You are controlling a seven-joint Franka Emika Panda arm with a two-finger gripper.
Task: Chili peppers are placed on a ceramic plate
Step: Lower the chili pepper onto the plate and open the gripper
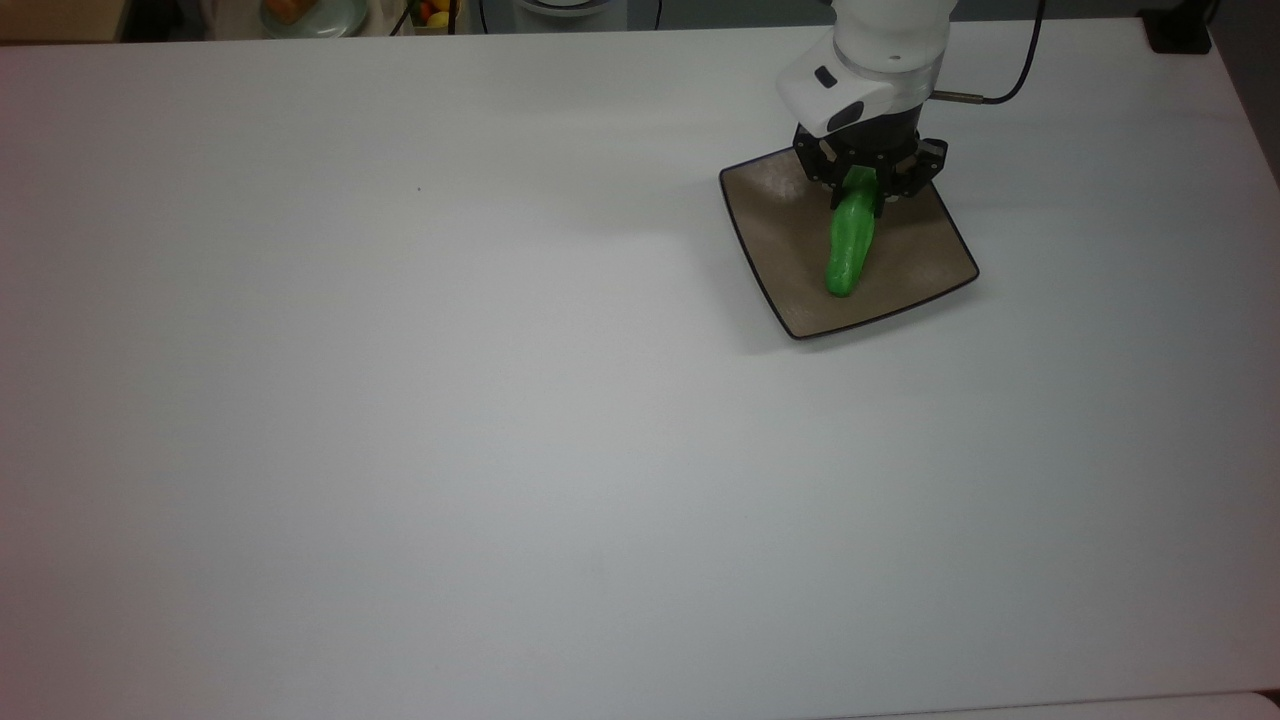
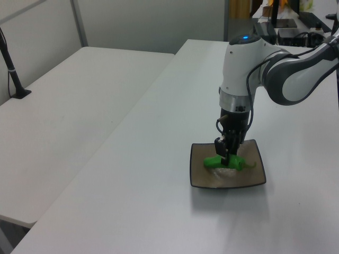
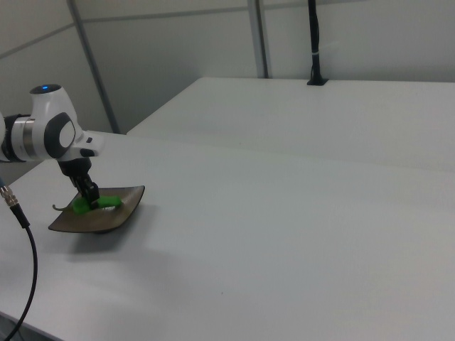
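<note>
Black jaws of the gripper (image 1: 868, 186) pinch the middle of the green chili pepper (image 1: 848, 250), whose body lies on the ceramic plate (image 1: 780, 230). The gripper hides the plate's far corner in the top view. The white table (image 1: 400, 400) stretches wide beyond the plate's near edges.

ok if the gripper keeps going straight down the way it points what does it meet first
The gripper points down, shut on the green chili pepper, which seems to lie on the brown ceramic plate. It would likely press the pepper into the plate first.
</note>
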